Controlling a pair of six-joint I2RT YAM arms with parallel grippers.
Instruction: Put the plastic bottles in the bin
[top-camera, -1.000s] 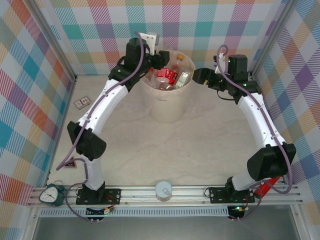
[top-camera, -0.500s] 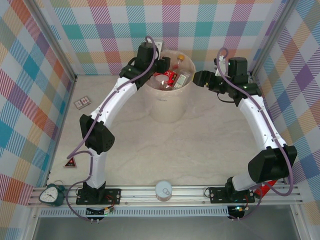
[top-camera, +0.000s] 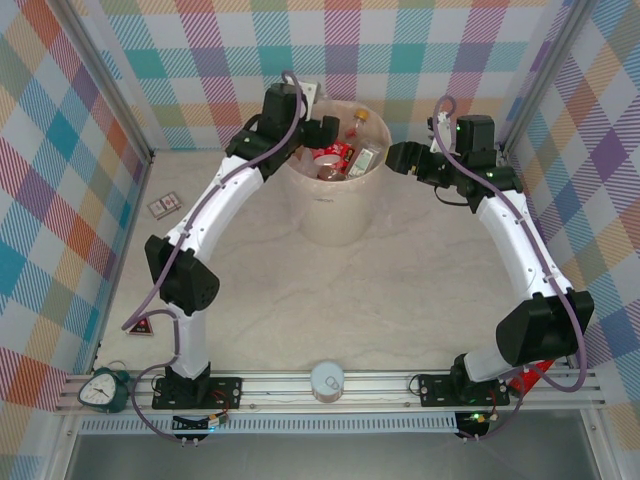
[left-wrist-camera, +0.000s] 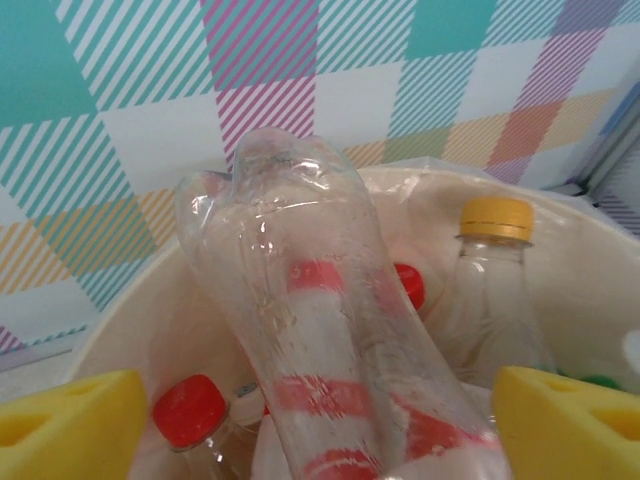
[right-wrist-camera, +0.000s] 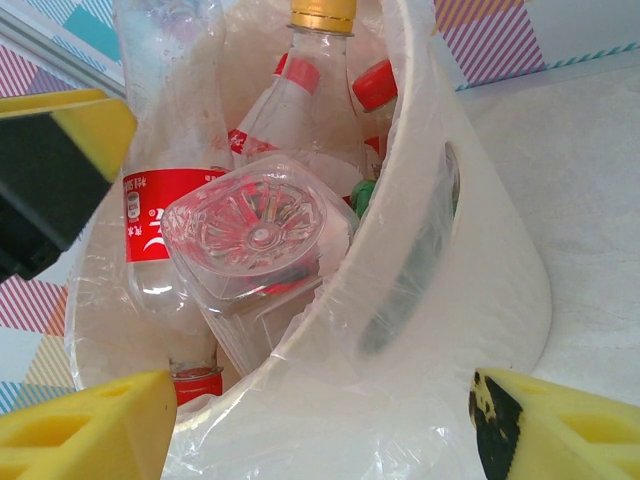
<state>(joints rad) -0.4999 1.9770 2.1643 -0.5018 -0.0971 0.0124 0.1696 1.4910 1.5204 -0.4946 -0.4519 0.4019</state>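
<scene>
— Bin (top-camera: 330, 215) at the far centre of the desk (top-camera: 330, 310), bottles (top-camera: 337, 155) heaped inside?
— Yes. Left gripper (top-camera: 320, 130) at the far-left rim, jaws wide, clamping nothing. A clear bottle (left-wrist-camera: 300, 330) stands between them. Best to lift straight up and not snag it. Right gripper (top-camera: 392, 155) at the right rim, jaws wide, empty.

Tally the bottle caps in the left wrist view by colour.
Red caps: 2, one low left, one behind the clear bottle at
Yellow caps: 1
Total: 3
</scene>
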